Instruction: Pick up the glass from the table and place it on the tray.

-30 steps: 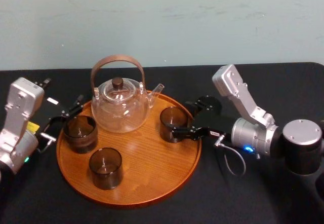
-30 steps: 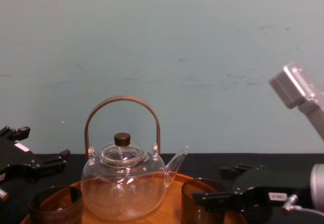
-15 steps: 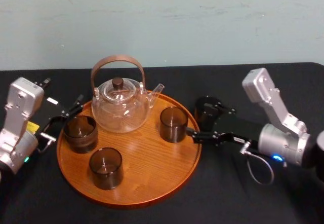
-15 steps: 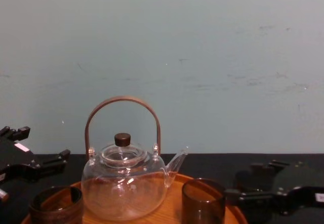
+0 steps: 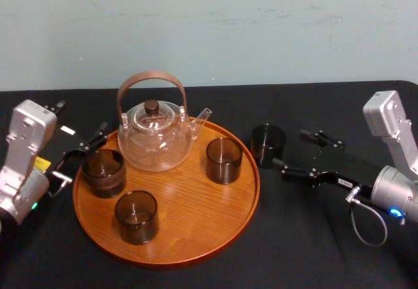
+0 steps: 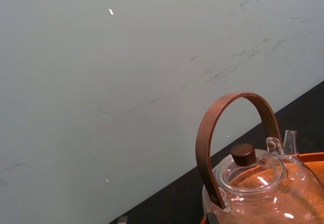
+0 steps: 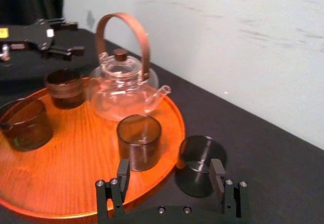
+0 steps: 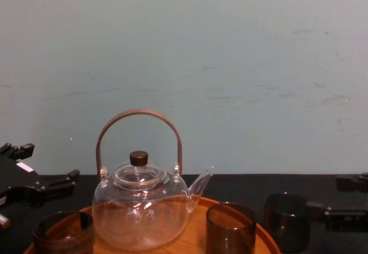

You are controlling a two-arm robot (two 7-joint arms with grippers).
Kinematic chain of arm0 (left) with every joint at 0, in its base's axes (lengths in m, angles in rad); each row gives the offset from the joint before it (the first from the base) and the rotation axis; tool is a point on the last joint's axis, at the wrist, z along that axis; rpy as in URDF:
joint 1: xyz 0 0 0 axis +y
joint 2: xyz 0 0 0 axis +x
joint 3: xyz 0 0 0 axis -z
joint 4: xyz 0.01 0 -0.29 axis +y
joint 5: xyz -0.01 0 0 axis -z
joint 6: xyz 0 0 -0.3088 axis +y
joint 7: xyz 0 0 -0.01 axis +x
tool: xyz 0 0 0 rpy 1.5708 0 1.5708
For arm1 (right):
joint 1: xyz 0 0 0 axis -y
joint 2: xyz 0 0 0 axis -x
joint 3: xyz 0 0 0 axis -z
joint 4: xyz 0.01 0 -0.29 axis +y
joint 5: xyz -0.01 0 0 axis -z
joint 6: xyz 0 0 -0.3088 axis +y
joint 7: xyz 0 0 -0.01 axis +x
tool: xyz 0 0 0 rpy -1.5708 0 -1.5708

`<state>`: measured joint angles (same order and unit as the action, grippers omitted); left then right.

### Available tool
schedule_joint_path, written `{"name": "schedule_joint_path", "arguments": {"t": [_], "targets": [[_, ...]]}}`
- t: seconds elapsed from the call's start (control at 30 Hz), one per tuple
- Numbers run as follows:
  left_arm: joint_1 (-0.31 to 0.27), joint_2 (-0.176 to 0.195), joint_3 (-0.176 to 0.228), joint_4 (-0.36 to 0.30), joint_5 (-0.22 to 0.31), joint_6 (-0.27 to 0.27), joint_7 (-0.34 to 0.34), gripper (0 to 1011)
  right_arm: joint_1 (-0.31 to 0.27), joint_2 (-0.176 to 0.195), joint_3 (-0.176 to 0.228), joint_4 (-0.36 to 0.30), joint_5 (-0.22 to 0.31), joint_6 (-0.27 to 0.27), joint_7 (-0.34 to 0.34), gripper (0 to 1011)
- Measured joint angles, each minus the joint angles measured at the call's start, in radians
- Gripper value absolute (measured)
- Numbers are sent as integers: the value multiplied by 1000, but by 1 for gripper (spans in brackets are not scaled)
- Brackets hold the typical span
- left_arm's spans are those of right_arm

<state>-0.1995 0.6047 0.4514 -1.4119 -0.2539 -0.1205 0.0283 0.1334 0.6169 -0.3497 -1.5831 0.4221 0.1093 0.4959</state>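
Note:
A dark glass (image 5: pixel 268 145) (image 7: pixel 198 165) (image 8: pixel 286 219) stands upright on the black table just off the right rim of the round wooden tray (image 5: pixel 196 223) (image 7: pixel 76 173) (image 8: pixel 198 226). My right gripper (image 5: pixel 292 150) (image 7: pixel 170 176) (image 8: pixel 347 196) is open, to the right of this glass and pointing at it, a short gap away, nothing between its fingers. Three similar glasses stand on the tray: one (image 5: pixel 224 160) near its right rim, one (image 5: pixel 103 171) at the left, one (image 5: pixel 136 216) at the front. My left gripper (image 5: pixel 80 155) (image 7: pixel 59 37) rests open by the tray's left rim.
A clear glass teapot (image 5: pixel 155 138) (image 6: pixel 258 183) (image 7: pixel 124 89) (image 8: pixel 141 214) with a brown hoop handle stands at the back of the tray. The black table meets a pale wall behind. Bare wood lies between the tray's glasses, toward its front right.
My right gripper has drawn back to the right, away from the glass on the tray's right side, past the tray's rim, and now sits beyond the glass on the table. The left arm stays still.

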Motion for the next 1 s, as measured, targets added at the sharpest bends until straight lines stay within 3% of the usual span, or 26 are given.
{"name": "schedule_joint_path", "arguments": {"t": [0.23,0.43,0.6,1.0], "targets": [[0,0,0,0,0,0,0,1001,-24,-13,40,-11,28,23,-50,1002],[0,0,0,0,0,0,0,1001,-17,-40,58,-2,53,94,-98,1002],[0,0,0,0,0,0,0,1001,4,-57,58,18,63,153,-126,1002],[0,0,0,0,0,0,0,1001,63,-86,30,82,57,205,-141,1002]]}}
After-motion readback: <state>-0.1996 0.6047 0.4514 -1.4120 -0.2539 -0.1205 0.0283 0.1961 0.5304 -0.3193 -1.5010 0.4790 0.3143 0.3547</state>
